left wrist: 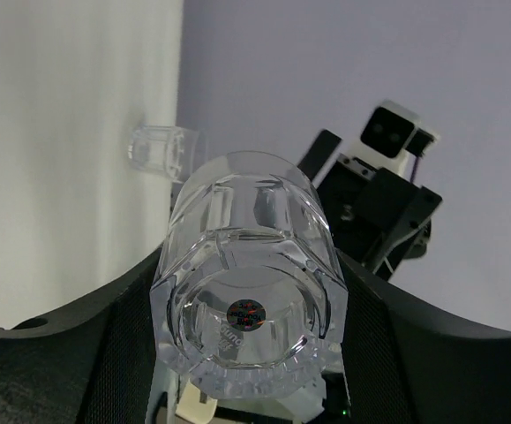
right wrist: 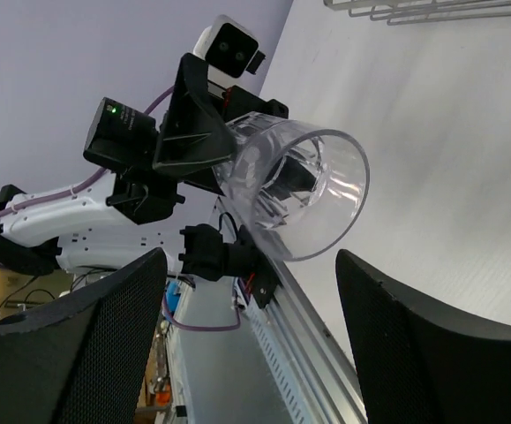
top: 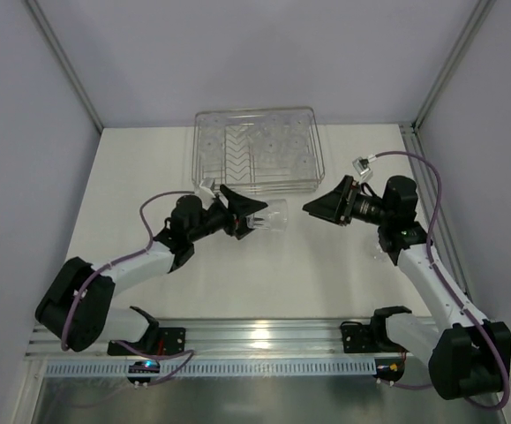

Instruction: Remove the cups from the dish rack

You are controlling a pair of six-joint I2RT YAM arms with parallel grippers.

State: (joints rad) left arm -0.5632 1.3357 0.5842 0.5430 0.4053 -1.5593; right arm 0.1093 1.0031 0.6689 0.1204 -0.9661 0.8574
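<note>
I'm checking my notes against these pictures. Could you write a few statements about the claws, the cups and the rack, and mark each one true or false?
1. The left claw holds a clear cup lying on its side. True.
2. The right claw is shut on a second cup. False: it is open and empty, facing the held cup.
3. The held cup's open rim points toward the right claw. True.
4. The dish rack holds nothing. False: several cups stand in it.
5. The dish rack sits at the near edge, between the arm bases. False: it is on the far side of the table, beyond both claws.
</note>
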